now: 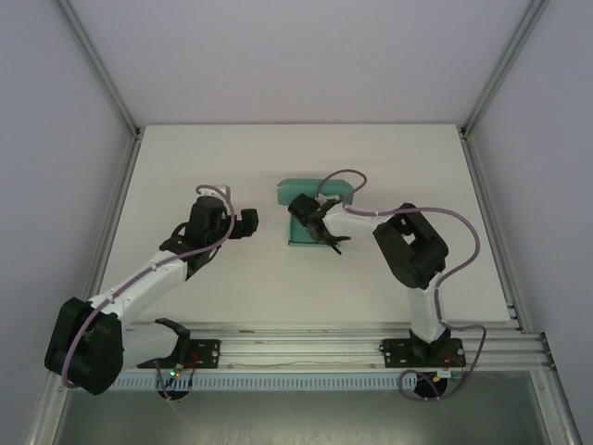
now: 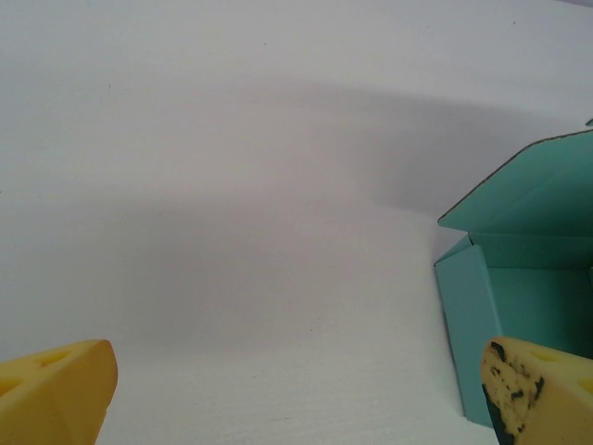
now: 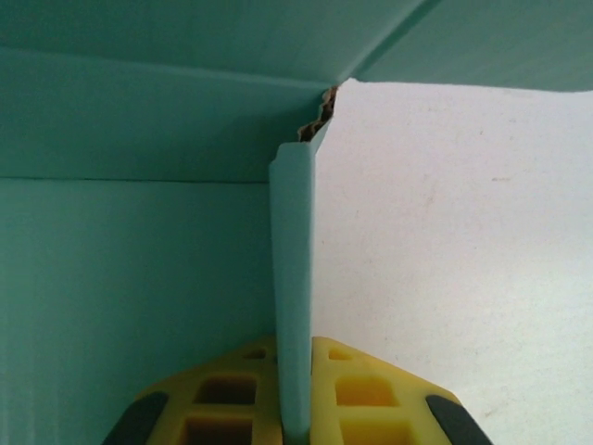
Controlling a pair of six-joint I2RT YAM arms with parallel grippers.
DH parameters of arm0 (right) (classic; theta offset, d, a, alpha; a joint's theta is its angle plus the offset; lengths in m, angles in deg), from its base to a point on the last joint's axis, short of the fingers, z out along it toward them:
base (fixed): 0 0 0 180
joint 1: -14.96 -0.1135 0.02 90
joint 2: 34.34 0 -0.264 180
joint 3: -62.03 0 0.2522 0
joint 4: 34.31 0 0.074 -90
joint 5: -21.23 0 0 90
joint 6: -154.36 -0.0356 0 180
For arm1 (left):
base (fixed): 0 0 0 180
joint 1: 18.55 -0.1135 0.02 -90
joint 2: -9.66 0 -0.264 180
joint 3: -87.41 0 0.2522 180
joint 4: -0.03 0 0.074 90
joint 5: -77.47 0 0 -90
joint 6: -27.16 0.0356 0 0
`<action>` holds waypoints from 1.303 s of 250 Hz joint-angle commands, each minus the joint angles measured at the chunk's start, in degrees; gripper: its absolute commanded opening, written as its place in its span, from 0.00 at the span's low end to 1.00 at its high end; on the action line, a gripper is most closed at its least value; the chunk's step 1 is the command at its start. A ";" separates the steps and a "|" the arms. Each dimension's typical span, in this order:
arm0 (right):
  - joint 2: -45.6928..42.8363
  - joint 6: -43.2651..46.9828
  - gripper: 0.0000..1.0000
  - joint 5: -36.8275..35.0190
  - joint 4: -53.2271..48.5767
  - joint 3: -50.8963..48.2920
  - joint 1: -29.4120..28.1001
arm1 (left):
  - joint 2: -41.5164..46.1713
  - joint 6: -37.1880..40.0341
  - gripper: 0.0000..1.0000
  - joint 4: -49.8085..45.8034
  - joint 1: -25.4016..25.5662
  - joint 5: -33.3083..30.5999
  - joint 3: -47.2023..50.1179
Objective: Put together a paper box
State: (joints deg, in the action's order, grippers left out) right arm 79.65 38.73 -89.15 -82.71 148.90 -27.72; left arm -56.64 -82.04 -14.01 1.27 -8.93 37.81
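Right gripper [image 3: 295, 389]: pressed together on a thin upright wall [image 3: 295, 250] of the paper box [image 3: 130, 278], card pinched edge-on between the yellow fingertips [image 3: 371, 389]. To the left of the fingers, the box's teal inside floor; to the right, bare white table [image 3: 463, 260]; ahead and overhead, a raised flap [image 3: 185, 28] leaning over the grip. Just beyond the top of the pinched wall, a ragged, roughened spot [image 3: 320, 116] at the corner.

Left gripper [image 2: 296, 399]: spread wide, holding nothing, hovering over the table. Ahead and to its right, the open end of the half-formed box, close to the right fingertip [image 2: 537, 389], contact not discernible.

From the top view: box [image 1: 301, 190] directly under and beyond the right gripper [image 1: 322, 234], left gripper [image 1: 246, 222] off to the box's left side, apart from it.

Likely step: folding or tucking this wall into place.

Risks from here:
- Creasing or tearing at the already frayed corner, caused by twisting or pulling the wall sideways rather than along its fold line.
- Dragging the whole box across the table, caused by nothing bracing it on the left.
- Wall slipping free of the pinch, caused by so narrow a bite on smooth card.
- Overhead flap collapsing onto the fingers on any upward lift.
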 commanded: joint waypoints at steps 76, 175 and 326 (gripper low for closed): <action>-9.42 -1.27 0.41 5.00 2.49 -6.62 0.04 | -2.10 3.18 1.00 -0.56 -0.04 7.07 -4.96; -17.88 0.91 0.58 4.35 5.51 -8.85 0.58 | -8.23 4.25 1.00 -2.43 0.06 12.18 -9.60; -7.87 -2.49 0.09 12.29 12.24 -11.52 4.39 | -17.19 -0.70 0.94 1.72 0.69 17.77 -6.56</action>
State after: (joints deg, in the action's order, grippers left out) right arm 70.67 37.81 -77.96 -71.80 138.69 -23.80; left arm -71.68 -81.10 -14.51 1.33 6.39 30.75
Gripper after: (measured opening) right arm 0.136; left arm 0.972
